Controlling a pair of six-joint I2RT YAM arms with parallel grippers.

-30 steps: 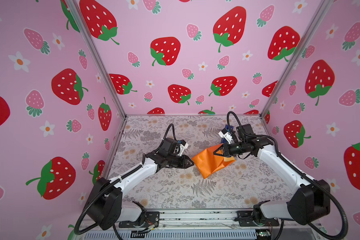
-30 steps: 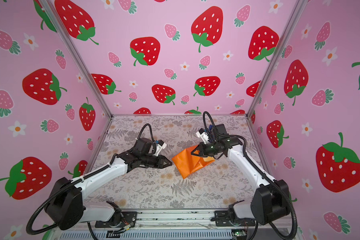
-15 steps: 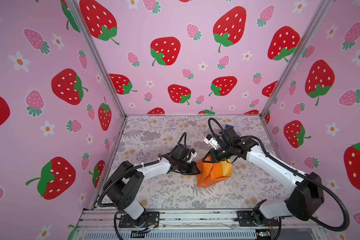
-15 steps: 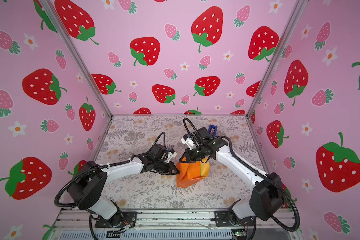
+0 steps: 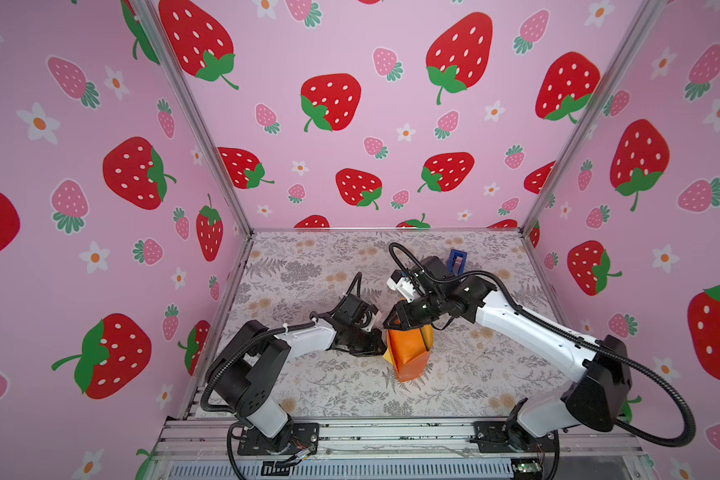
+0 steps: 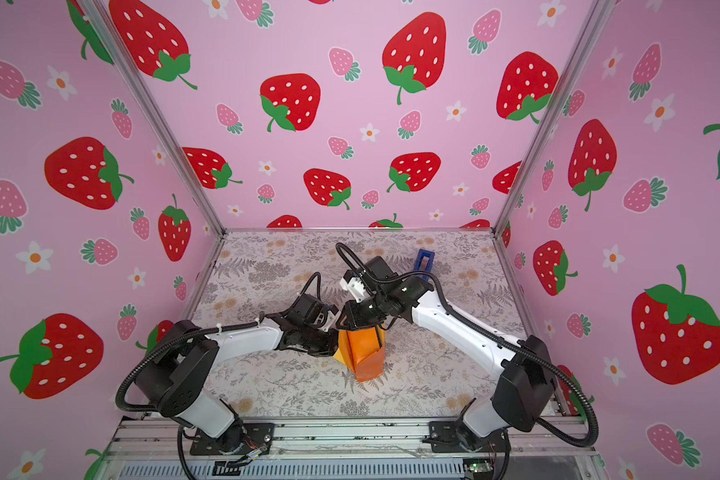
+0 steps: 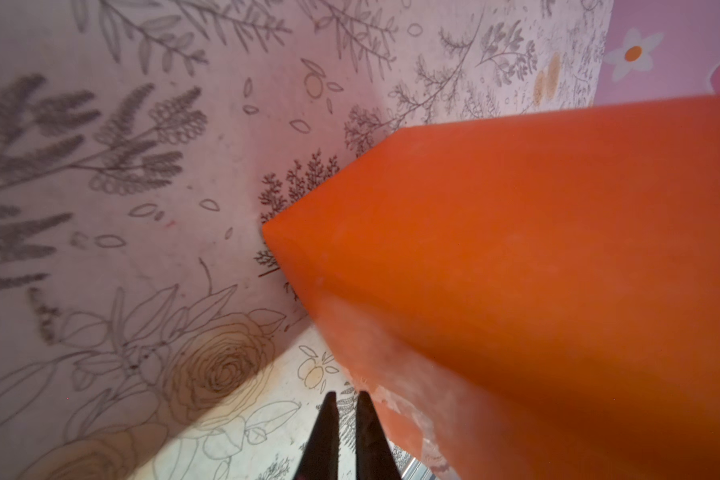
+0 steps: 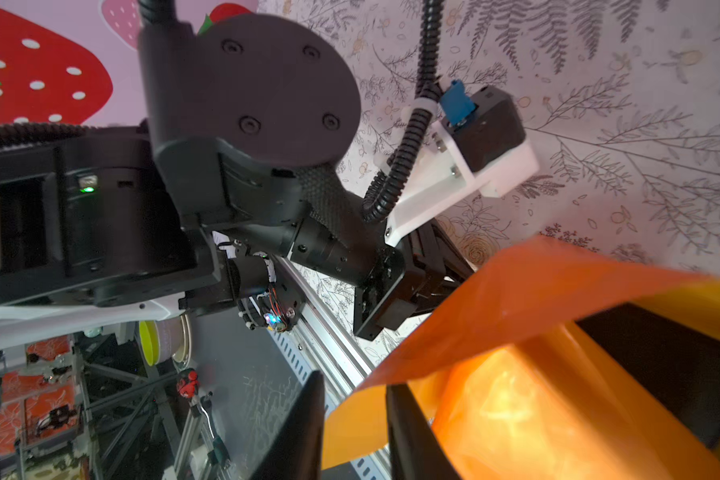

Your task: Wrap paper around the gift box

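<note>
Orange paper (image 5: 410, 349), gift box (image 8: 661, 365) inside, right wrist

Floral table (image 5: 308, 270), orange paper (image 5: 410, 353) bundle, blue dispenser (image 5: 457, 259)

Both top views high in front, facing down, wrist cameras close to the paper (image 7: 516, 249)

Pink strawberry walls (image 5: 350, 41) enclose a floral tabletop (image 5: 308, 257).
</note>
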